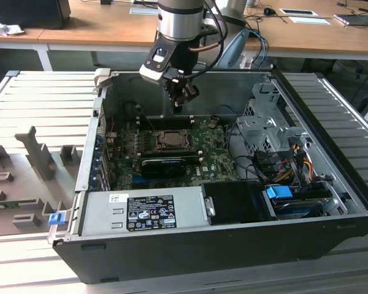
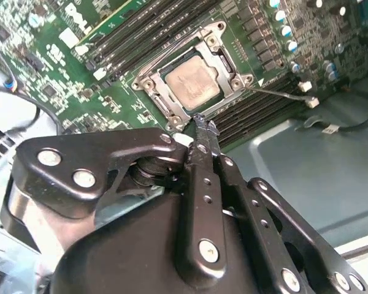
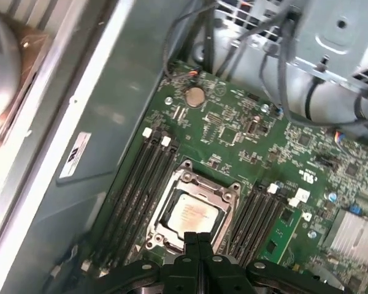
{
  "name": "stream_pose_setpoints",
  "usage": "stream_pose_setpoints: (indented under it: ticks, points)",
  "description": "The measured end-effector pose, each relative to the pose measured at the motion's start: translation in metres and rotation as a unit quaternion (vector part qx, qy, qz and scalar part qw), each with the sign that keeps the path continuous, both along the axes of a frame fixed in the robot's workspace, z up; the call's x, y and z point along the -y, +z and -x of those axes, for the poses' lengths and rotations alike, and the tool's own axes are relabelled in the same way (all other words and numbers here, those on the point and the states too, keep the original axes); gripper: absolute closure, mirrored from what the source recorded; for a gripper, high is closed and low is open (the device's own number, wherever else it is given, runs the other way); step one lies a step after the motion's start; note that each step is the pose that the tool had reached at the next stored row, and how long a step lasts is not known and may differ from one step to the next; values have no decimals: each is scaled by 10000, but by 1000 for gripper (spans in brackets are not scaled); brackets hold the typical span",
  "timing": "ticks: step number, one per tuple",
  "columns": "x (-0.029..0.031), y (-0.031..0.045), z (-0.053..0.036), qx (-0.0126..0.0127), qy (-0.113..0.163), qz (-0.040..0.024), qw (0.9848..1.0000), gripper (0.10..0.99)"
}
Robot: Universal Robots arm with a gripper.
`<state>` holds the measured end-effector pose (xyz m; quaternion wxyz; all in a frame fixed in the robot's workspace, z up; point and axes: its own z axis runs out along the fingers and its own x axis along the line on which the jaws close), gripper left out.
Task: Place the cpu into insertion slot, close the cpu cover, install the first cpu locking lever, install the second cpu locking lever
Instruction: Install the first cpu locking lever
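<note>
End effector is closed, fingers pressed together w/ nothing between them, hanging clear above the board inside the pc case. The cpu lies flat in the insertion slot, just ahead of and below the fingertips, w/ the cpu cover down over its edges. Risks: the closed tips are narrow, so a push on a lever could slip off sideways into the memory slots flanking the socket. A push landing on the cover's rim could load the chip unevenly and bend pins. The second wrist view shows a thin rod running out from the socket corner beside the tips, prob. a locking lever not latched, tho it could be a wire. The first wrist view instead lays out the memory slots on both sides of the socket. The exterior view gives what neither wrist view does: the height gap btw tips and board.
</note>
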<state>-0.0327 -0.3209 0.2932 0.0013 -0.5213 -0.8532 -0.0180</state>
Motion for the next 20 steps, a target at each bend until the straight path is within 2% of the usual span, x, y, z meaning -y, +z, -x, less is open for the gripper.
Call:
stream_pose_setpoints:
  ticks: [3, 8, 9, 11, 13, 18, 20]
  points:
    - [1, 1, 1, -1, 348, 8, 9994, 980]
    - [0, 1, 0, -1, 824, 27, 9966, 980]
    - [0, 1, 0, -1, 945, 27, 9955, 980]
    - [0, 0, 0, 0, 1278, 27, 9918, 980]
    - [0, 0, 0, 1, 1464, 27, 9892, 980]
    - [0, 0, -1, 2, 1786, 27, 9839, 980]
    - [0, 0, -1, 2, 1932, 27, 9812, 980]
